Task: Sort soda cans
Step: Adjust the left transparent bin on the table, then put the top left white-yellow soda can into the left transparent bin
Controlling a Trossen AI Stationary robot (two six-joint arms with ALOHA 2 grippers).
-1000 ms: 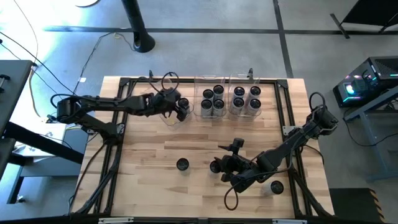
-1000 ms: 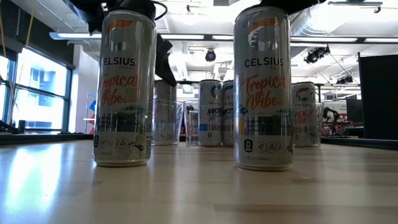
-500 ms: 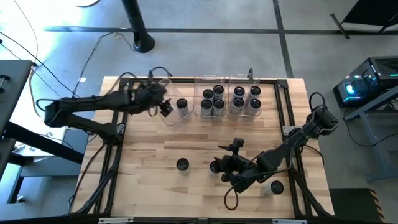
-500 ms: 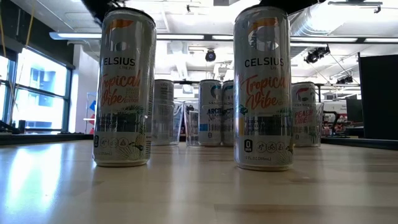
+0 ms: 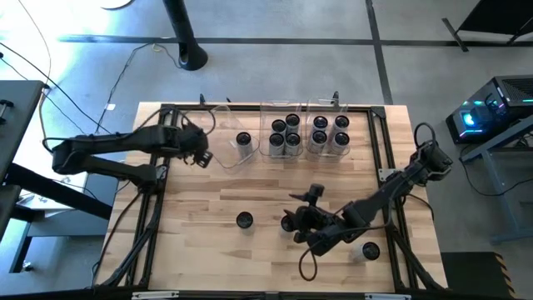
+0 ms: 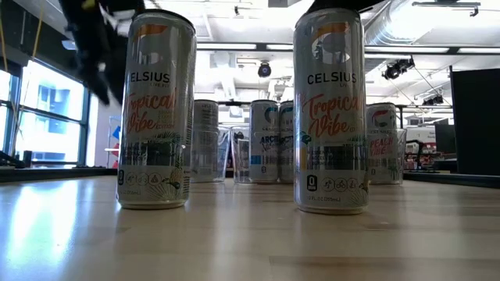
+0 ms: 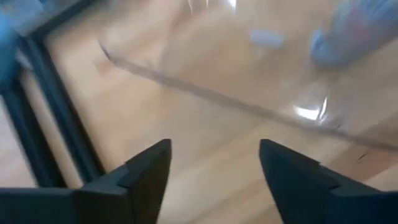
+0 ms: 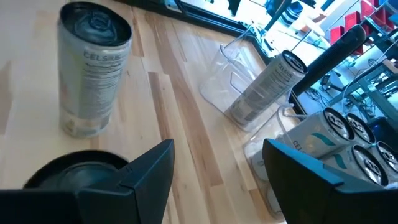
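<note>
Left gripper (image 5: 200,157) empty, jaws apart, beside bin (image 5: 226,158) holding one can (image 5: 243,140)

Looks like a robotics lab or workshop: bare concrete floor (image 5: 275,67), exposed ceiling ducts (image 6: 391,31), big windows (image 6: 43,109), and a lit-up PC tower (image 5: 491,104) beside the wooden counter (image 5: 266,192).

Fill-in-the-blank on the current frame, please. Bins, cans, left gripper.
1. The left bin holds ___ soda can.
2. The middle bin and the right bin each hold ___ cans.
3. The left gripper is beside the left bin, its fingers ___ and holding nothing.
4. Outside the bins, ___ loose cans stand on the table.

Missing words: one; four; open; three
</note>
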